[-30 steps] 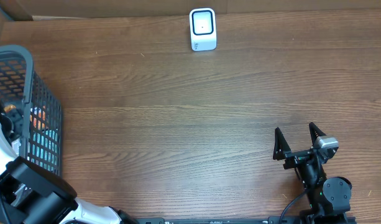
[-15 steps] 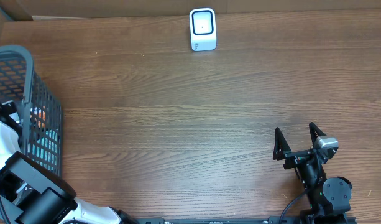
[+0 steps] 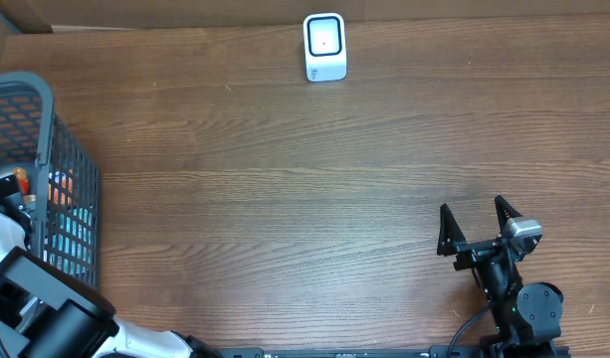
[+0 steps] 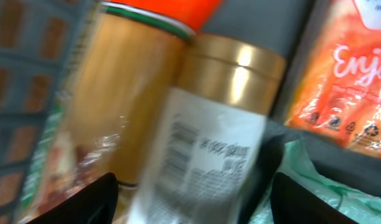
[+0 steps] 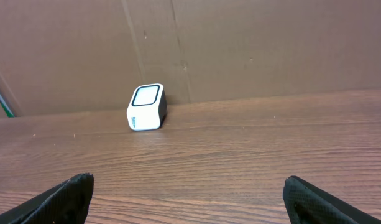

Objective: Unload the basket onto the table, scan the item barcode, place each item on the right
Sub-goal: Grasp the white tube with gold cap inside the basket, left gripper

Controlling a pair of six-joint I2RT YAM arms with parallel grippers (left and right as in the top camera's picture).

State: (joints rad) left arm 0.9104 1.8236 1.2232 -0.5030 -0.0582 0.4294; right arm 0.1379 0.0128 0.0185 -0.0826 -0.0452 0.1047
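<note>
In the left wrist view a jar (image 4: 209,124) with a gold lid and a white label with a printed barcode lies among other goods in the basket. My left gripper (image 4: 193,202) is down over it, open, one finger on each side of the label end; the view is blurred and I cannot tell whether the fingers touch it. Overhead, only the left wrist (image 3: 6,189) shows at the basket's rim. The white scanner (image 3: 324,47) stands at the table's far edge, also seen in the right wrist view as the scanner (image 5: 145,107). My right gripper (image 3: 476,224) rests open near the front right, nothing between its fingers (image 5: 66,196).
The dark mesh basket (image 3: 71,199) stands at the table's left edge. It holds an orange packet (image 4: 345,68), an orange-capped container (image 4: 159,12) and a pale green bag (image 4: 302,180). A cardboard wall (image 5: 240,43) runs behind the scanner.
The left wrist has shifted slightly toward the table's front inside the basket. The right arm has not moved.
</note>
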